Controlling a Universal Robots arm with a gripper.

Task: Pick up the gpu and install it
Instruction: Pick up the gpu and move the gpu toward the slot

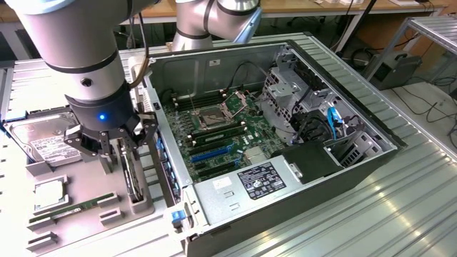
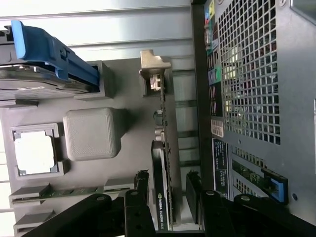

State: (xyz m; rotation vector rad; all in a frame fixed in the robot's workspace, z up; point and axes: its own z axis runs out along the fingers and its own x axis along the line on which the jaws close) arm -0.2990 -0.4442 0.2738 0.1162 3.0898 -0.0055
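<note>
The gpu (image 1: pixel 130 176) (image 2: pixel 163 168) is standing on its long edge in a slot of the gray parts holder (image 1: pixel 82 184) (image 2: pixel 123 98), just beside the open computer case (image 1: pixel 343 160) on the exterior view's left. Its silver end bracket (image 2: pixel 154 69) is pointing away from the wrist, with the green board facing the case's perforated rear panel (image 2: pixel 247 74) and the black cooler facing the other way.

The gripper (image 1: pixel 128 147) (image 2: pixel 167 178) is hanging directly over the card with its jaws part open, straddling it. One of the fingers (image 2: pixel 142 185) is sitting just beside the cooler face and the other beside the board face, and a gap is showing on each side, so nothing is being pinched.

Elsewhere in the holder, a hard drive (image 1: pixel 44 143) is standing on its edge, a CPU (image 1: pixel 50 194) (image 2: pixel 33 153) is sitting in its square recess, and a memory stick (image 1: pixel 71 211) (image 2: pixel 74 191) is resting in a narrow slot. Inside the case, the motherboard (image 1: pixel 221 128) is lying exposed.
</note>
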